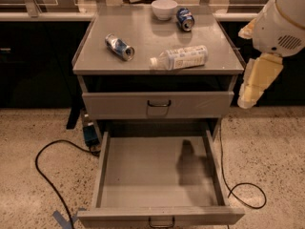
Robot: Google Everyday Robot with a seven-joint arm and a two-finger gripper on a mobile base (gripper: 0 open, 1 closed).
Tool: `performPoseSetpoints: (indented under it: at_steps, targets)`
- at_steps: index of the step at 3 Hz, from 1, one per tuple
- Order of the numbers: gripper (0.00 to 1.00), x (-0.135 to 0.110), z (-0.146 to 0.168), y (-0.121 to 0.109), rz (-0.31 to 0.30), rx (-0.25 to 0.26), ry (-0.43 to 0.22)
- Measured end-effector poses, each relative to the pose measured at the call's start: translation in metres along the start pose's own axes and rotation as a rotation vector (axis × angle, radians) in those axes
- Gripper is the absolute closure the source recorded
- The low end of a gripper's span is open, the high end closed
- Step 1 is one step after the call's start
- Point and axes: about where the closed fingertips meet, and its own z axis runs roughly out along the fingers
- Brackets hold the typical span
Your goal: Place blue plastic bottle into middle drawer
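Observation:
The blue plastic bottle [178, 57] lies on its side on the grey cabinet top [147, 37], near the front right, with its white cap pointing left. The middle drawer [157, 175] is pulled out wide open below, and nothing lies in it. The alike drawer above it [157, 104] is shut. My gripper [252, 82] hangs at the right of the cabinet, beside its front right corner, higher than the cabinet top. It is apart from the bottle and holds nothing that I can see.
Two blue-and-silver drink cans lie on the top, one at the left [119, 46] and one at the back right [185, 19]. A white bowl [164, 8] stands at the back. A black cable [47, 175] runs over the floor at the left, and another [243, 192] at the right.

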Motion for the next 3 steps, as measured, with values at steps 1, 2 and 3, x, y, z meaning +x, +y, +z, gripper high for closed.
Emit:
performPoseSetpoints:
  at_steps: [1, 2, 3]
  targets:
    - [0.0, 0.001, 0.036, -0.042, 0.009, 0.013, -0.008]
    - [0.0, 0.001, 0.121, -0.103, 0.017, -0.04, -0.027]
    - [0.0, 0.001, 0.121, -0.103, 0.017, -0.04, -0.027]
